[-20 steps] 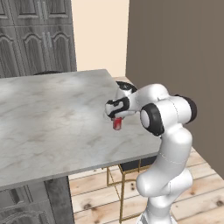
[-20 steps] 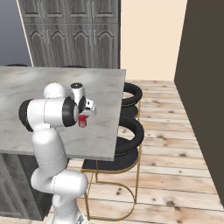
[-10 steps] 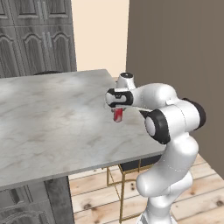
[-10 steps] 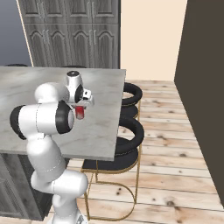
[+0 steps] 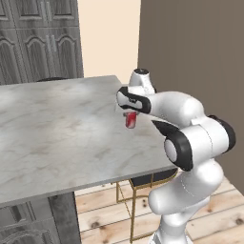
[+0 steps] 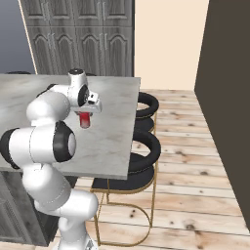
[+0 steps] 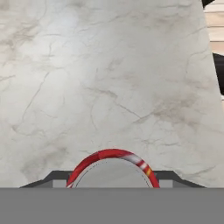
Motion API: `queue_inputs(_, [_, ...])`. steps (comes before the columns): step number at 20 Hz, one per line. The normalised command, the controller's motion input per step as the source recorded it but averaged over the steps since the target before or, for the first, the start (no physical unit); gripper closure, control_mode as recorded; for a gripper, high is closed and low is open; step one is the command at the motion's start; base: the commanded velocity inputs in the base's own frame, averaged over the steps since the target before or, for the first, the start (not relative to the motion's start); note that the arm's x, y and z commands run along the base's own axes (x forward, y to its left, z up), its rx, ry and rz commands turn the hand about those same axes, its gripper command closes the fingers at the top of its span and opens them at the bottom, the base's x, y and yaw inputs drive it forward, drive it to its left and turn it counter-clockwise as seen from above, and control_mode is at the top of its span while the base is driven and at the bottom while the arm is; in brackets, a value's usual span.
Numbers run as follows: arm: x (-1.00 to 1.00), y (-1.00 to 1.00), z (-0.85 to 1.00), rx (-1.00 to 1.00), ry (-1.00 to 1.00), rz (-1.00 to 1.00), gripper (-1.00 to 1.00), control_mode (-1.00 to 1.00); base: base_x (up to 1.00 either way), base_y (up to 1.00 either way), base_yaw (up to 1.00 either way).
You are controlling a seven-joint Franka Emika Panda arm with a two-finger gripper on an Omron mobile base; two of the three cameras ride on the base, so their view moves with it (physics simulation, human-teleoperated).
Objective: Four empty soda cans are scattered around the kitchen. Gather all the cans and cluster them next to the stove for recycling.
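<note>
Hanging upright in the air, a red soda can (image 5: pixel 130 120) is being gripped by the end effector (image 5: pixel 129 112), whose jaws are closing on its sides. It is hovering clear above the grey marble surface (image 5: pixel 57 128), near two black stools (image 6: pixel 145 146).

Over the last second the arm lifts and draws back a little. The gripper (image 5: pixel 130 114), a second ago low beside the shoulder, now hangs higher over the marble bench (image 5: pixel 57 128). The soda can (image 5: pixel 130 120) goes up with it, clamped between the fingers, clear of the bench top. The elbow, earlier bunched close behind the hand, now sits lower and nearer the cameras, the forearm reaching up and away. In the right base view the soda can (image 6: pixel 85 119) hangs under the raised hand.
</note>
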Motion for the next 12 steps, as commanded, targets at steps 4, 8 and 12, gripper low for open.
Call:
queue_inputs(4, [-0.85, 0.0, 0.31, 0.0, 0.0, 0.0, 1.0, -1.0, 0.0, 0.0, 0.0])
queue_inputs(8, [-0.91, 0.0, 0.22, 0.0, -0.01, 0.0, 1.0, -1.0, 0.0, 0.0, 0.0])
queue_inputs(12, [-0.79, 0.0, 0.32, 0.0, 0.0, 0.0, 1.0, -1.0, 0.0, 0.0, 0.0])
